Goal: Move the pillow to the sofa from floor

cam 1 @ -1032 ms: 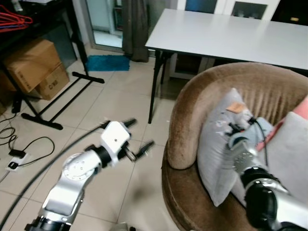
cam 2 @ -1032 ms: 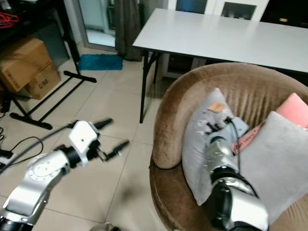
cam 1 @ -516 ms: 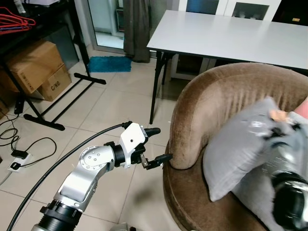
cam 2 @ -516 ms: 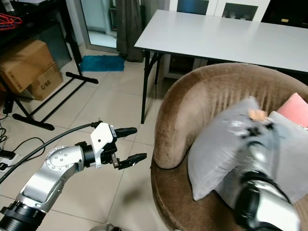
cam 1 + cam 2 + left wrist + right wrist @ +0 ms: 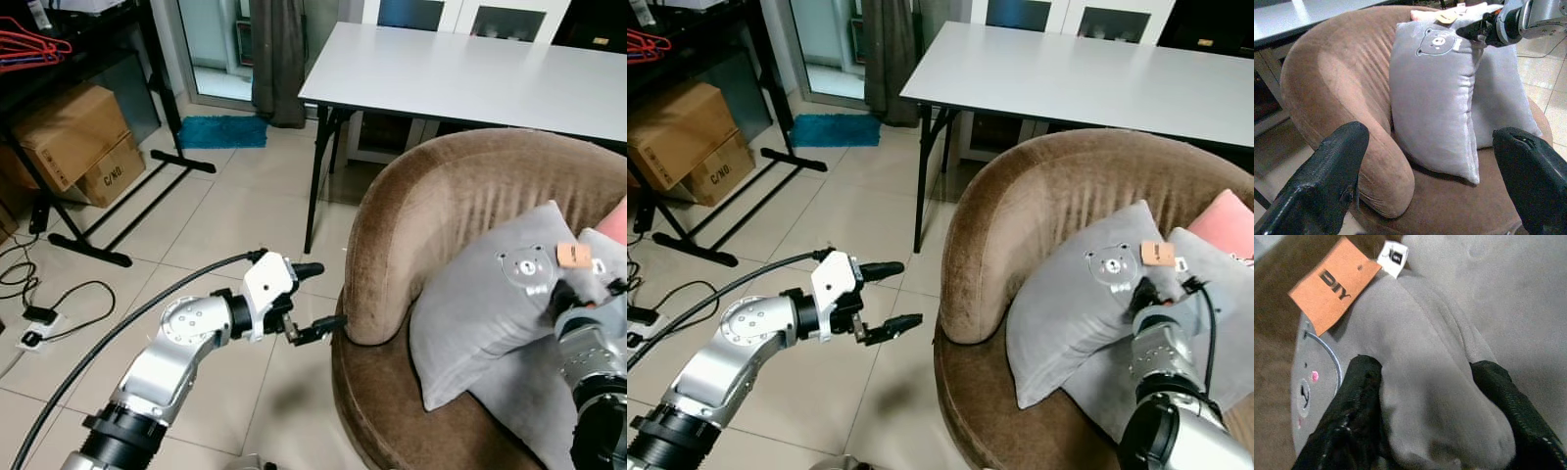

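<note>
Room: tiled floor (image 5: 225, 215), white tabletop (image 5: 470, 73) behind the round brown velvet sofa (image 5: 431, 206).
Pillow: my grey bear-print pillow (image 5: 1068, 313) lies tilted on the sofa seat, long axis sloping up toward my right gripper (image 5: 1435, 401), fingers pinching its top corner.
Left gripper (image 5: 318, 294): spread wide, empty, just outside the sofa's arm.
Change: half a second ago the pillow was blurred mid-swing; now it's settled.

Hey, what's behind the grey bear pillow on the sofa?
Behind the grey bear pillow, held at its corner by the right claw, leans a second grey pillow, with a pink cushion further back. The pink cushion's lower part is covered.
</note>
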Controlling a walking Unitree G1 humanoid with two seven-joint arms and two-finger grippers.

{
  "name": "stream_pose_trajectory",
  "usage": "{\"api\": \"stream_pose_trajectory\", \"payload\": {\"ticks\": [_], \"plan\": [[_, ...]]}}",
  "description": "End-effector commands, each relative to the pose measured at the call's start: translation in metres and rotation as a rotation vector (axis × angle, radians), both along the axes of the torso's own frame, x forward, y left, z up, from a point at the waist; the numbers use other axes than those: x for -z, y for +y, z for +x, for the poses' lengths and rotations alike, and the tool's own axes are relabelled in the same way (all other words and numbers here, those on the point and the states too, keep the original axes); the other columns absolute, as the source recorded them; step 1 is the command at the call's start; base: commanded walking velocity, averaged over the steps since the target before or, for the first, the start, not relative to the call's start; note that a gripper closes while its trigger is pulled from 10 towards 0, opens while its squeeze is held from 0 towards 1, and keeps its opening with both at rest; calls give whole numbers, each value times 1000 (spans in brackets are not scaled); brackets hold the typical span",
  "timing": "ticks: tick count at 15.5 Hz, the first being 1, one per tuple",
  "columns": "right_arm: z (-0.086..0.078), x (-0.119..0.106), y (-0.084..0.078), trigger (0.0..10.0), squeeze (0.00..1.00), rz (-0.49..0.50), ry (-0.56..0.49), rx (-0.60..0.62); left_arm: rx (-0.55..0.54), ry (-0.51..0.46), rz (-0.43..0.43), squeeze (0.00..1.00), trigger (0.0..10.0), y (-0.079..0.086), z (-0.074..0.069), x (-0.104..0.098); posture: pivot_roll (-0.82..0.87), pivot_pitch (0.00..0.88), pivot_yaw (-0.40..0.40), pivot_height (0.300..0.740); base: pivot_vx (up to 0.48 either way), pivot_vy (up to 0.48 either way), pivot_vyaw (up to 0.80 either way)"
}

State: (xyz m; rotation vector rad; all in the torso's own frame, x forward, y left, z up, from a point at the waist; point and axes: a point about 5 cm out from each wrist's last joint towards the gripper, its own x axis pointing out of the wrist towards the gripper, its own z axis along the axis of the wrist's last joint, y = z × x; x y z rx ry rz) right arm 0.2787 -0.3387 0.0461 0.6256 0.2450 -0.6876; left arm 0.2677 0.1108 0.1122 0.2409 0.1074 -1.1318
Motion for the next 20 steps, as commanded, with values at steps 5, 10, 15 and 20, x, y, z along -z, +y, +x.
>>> {"api": "stream_pose_trajectory", "payload": {"ticks": [5, 10, 15, 20], "plan": [[-22, -57, -26, 10000, 0, -223, -306, -48, -247, 2, -79, 341, 10000, 8, 8, 10, 0, 0, 23, 740, 0, 0, 0], [-15, -47, 25, 10000, 0, -250, -206, -156, -354, -57, -44, 337, 10000, 13, 13, 11, 6, 0, 16, 740, 0, 0, 0], [-14, -52, 158, 10000, 0, -409, -190, -556, -750, -189, -90, 349, 10000, 52, 7, -5, 0, 0, 9, 740, 0, -245, 0], [-25, -57, 160, 10000, 0, -541, -90, -534, -832, -194, -86, 357, 10000, 58, -1, -6, 2, 0, 5, 740, 0, -480, -630]]}}
